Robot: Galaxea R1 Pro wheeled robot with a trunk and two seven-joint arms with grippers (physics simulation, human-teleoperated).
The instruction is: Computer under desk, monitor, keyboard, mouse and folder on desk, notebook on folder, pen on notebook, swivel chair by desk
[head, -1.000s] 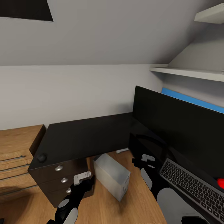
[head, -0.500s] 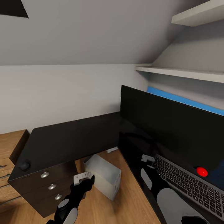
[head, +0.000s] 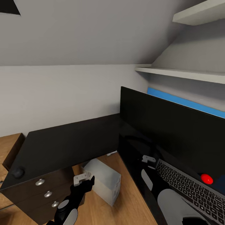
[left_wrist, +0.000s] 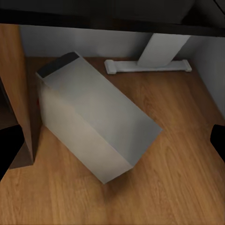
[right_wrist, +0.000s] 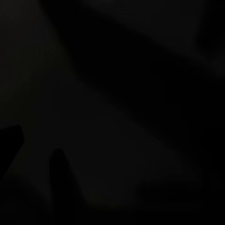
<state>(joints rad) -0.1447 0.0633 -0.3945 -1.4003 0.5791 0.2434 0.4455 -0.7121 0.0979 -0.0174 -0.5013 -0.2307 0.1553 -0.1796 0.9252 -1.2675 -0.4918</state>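
Note:
The black desk [head: 68, 140] runs from the left to the monitor [head: 168, 131], a wide black screen standing on it at the right. In front of the screen lies the keyboard [head: 190, 187], with a red dot [head: 206, 178] at its far edge. The small dark mouse [head: 18, 172] sits on the desk's left corner. The light-grey computer [head: 104, 181] [left_wrist: 93, 126] stands on the floor under the desk. My left gripper [head: 89, 182] [left_wrist: 112, 145] hangs open above and in front of it. My right gripper [head: 144, 160] is over the dark desk by the keyboard's left end; its fingers are lost in the black.
Drawers with round silver knobs [head: 39, 182] sit under the desk's left end, beside a light wooden chest [head: 9, 143]. A blue back panel [head: 181, 100] shows behind the monitor, with white shelves [head: 187, 73] above. A white desk foot [left_wrist: 147, 65] stands behind the computer.
The whole picture has slid to the left, so the camera has turned right. Both arms keep their places in the view.

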